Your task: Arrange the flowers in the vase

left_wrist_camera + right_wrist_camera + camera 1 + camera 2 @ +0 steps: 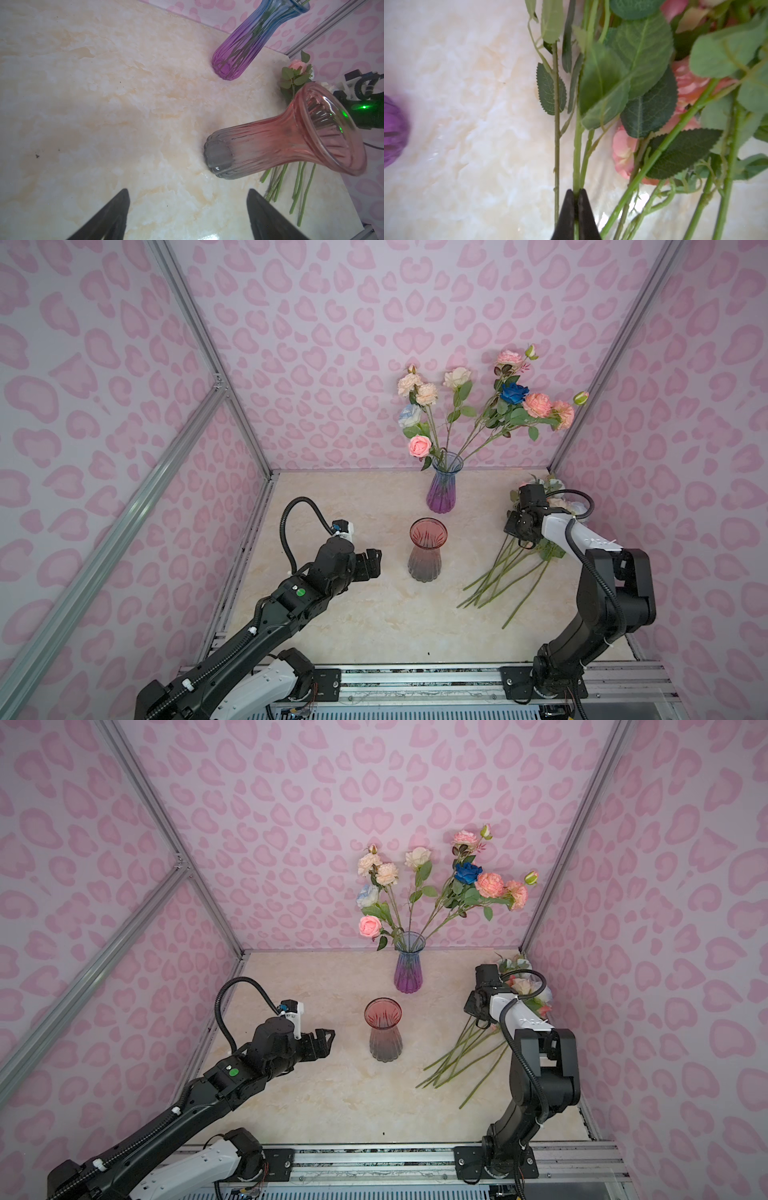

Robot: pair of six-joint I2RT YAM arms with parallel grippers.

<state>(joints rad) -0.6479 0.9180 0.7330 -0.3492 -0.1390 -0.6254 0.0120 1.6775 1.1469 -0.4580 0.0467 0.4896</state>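
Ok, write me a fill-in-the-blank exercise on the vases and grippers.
The right gripper is ____ on a stem.
The left gripper hangs ____, holding nothing.
The red vase holds ____ flowers.
The purple vase holds one deep ____ rose.
Missing: shut; open; no; blue.
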